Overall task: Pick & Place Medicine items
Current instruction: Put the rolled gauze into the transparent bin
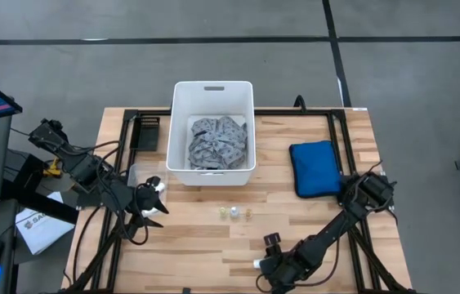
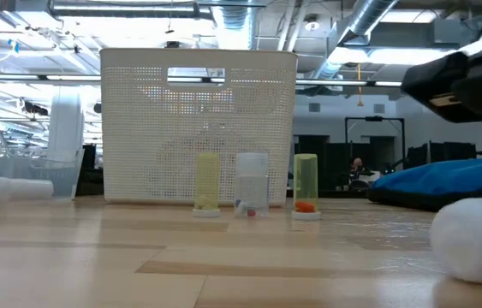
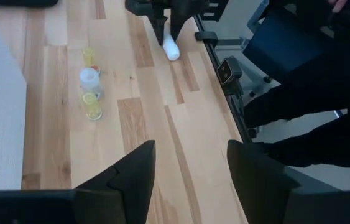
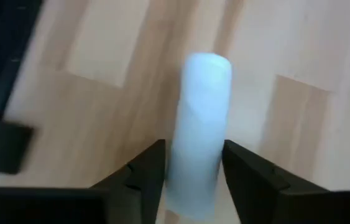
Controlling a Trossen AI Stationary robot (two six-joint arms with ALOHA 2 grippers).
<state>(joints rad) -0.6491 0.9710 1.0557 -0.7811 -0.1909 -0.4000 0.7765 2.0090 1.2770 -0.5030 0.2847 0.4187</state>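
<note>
Three small translucent vials [image 1: 234,214] stand upright on their bases in a row on the wood table, in front of the white bin [image 1: 213,85]; two are yellowish and the middle one is clear [image 2: 252,181]. A white cylindrical tube [image 1: 257,264] is at my right gripper [image 1: 261,265], close to the table's near edge. My left gripper [image 1: 154,214] is open and empty, to the left of the vials and pointing toward them [image 3: 190,162]. A grey patterned cloth [image 1: 217,140] lies in the bin. My right gripper [image 4: 193,149] is closing on the white tube between its two fingers [image 4: 147,168], one on each side of its round wall [image 4: 202,124]. The fingers come from above, slanting down. The tube's lower part [image 2: 479,239] is on the table.
The blue padded pouch [image 1: 314,167] lies on the table right of the bin. A clear plastic container [image 2: 61,145] stands left of the bin. Black frame rails [image 1: 340,139] run along the table's edges. Bare wood lies between the vials and the near edge.
</note>
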